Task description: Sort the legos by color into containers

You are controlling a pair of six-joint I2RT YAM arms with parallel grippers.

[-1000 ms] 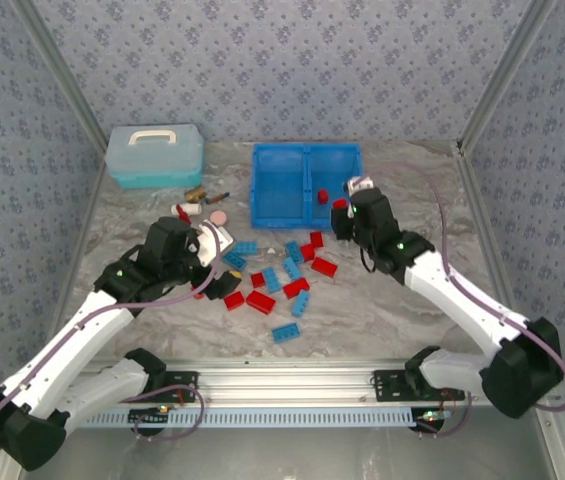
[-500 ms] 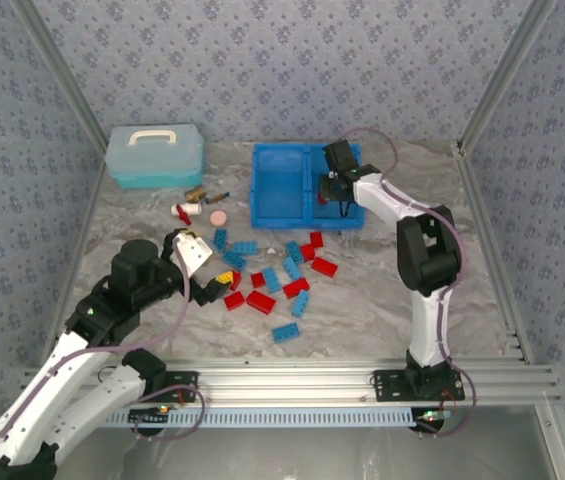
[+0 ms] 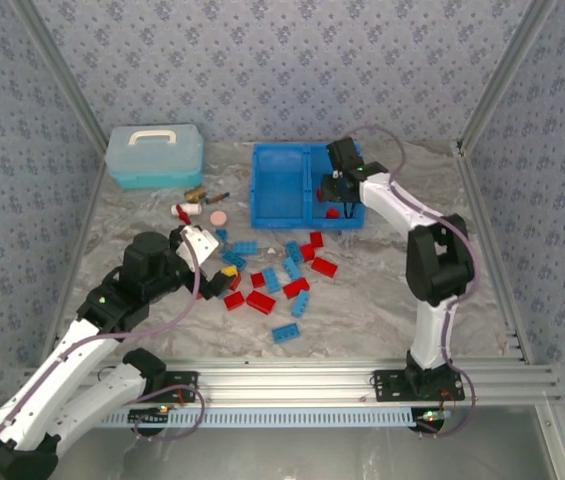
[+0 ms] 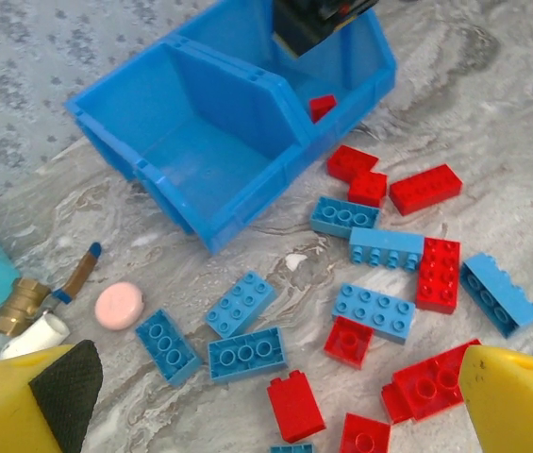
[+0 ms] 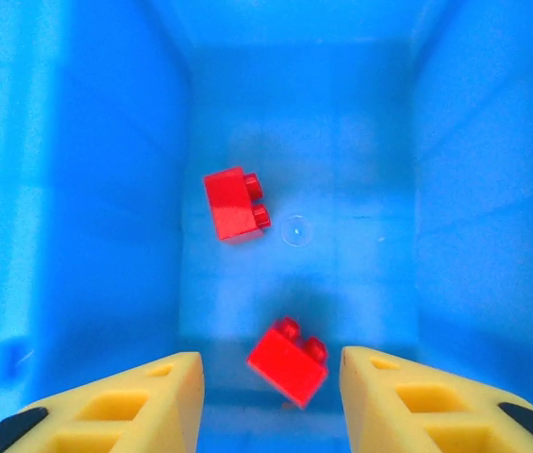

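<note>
Top external view: walls (image 3: pixel 262 70) papered in a blue-grey floral print close in a grey marbled tabletop (image 3: pixel 392 300), with aluminium posts in the corners and an aluminium rail (image 3: pixel 292 385) along the near edge.

At the back centre of the tabletop stands a bright blue open-top bin (image 3: pixel 308 150), split by a centre wall into two oblong compartments. The left compartment (image 3: pixel 280 190) shows bare blue floor. The right compartment (image 3: pixel 350 200) holds two red bricks. In the right wrist view one (image 5: pixel 235 204) lies on its side near the middle of the floor, and the other (image 5: pixel 289 361) sits tilted between the yellow fingers with a gap on each side.

The right end effector (image 3: pixel 339 183) hangs over that compartment, released and touching neither brick.

A pale blue lidded box (image 3: pixel 154 155) with a white handle sits at the back left, well apart from the bin.

Loose red and blue Lego bricks (image 3: pixel 262 300) are scattered on the tabletop just in front of the bin.

The left end effector (image 3: pixel 217 275) hovers at the left edge of that scatter, spread wide and grasping nothing.

A pink disc (image 3: pixel 219 216) and a brass fitting (image 3: pixel 195 192) lie between the lidded box and the bin.
</note>
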